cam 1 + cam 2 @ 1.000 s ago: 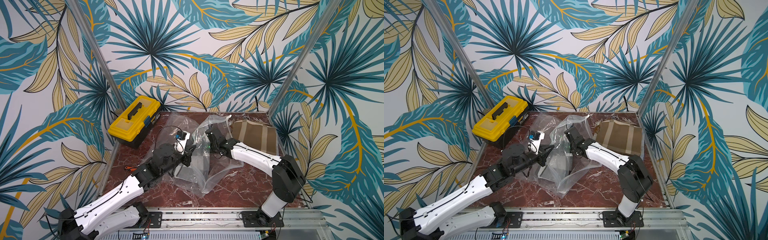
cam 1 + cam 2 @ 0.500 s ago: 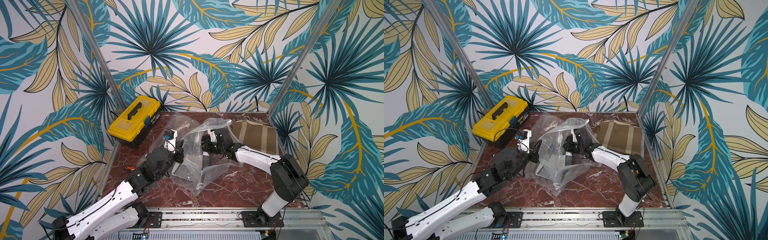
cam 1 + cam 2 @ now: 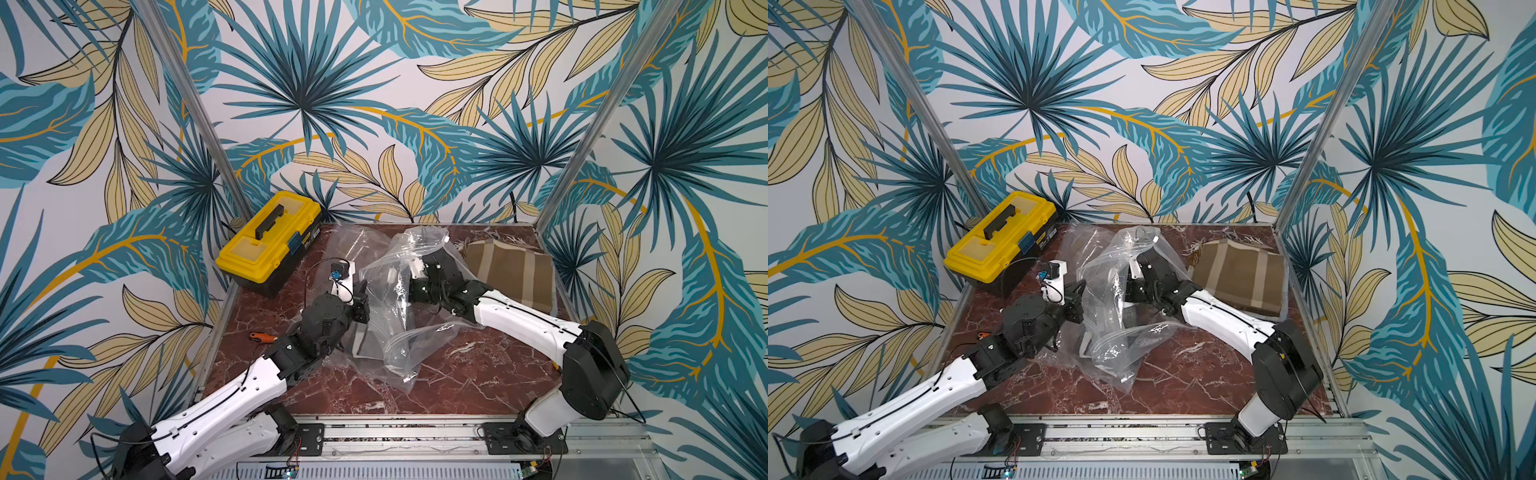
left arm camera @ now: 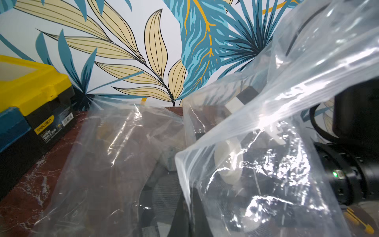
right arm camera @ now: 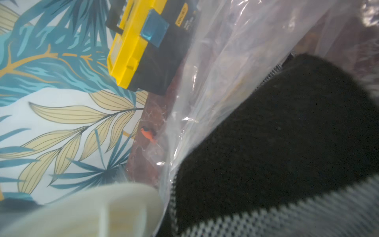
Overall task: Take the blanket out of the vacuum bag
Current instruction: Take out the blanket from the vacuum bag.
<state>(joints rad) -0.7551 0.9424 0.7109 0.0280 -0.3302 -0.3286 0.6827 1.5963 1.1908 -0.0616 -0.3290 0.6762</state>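
The vacuum bag is pinched by one claw, the left gripper, and the right gripper holds the blanket inside it above the table. A folded brown cloth is found outside it, at the far right corner. The yellow toolbox is closed.

Blanket is black, grey and white, vacuum bag clear, toolbox yellow-and-black.

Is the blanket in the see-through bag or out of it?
In. The black, grey and white blanket is still inside the crumpled vacuum bag.
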